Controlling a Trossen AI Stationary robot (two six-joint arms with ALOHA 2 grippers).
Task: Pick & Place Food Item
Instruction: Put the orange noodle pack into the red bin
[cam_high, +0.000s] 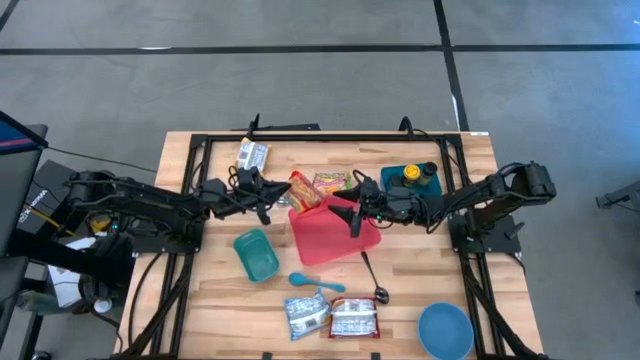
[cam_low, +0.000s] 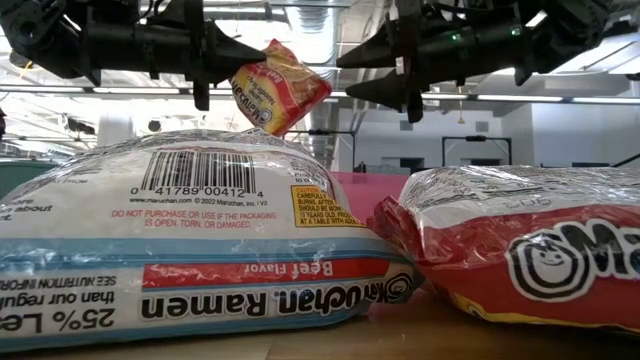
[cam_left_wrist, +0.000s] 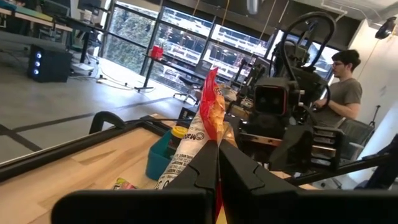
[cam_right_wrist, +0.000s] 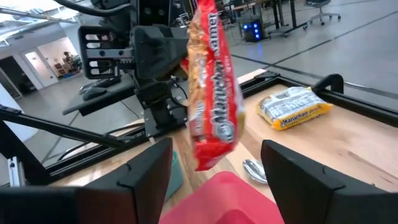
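Holding the ramen packet (cam_high: 304, 189) aloft by one edge, the left hand (cam_high: 266, 197) is clamped shut on it; we judge this clears the red tray (cam_high: 335, 240) at five o'clock. Right hand (cam_high: 353, 213) faces it, fingers apart, holding nothing.
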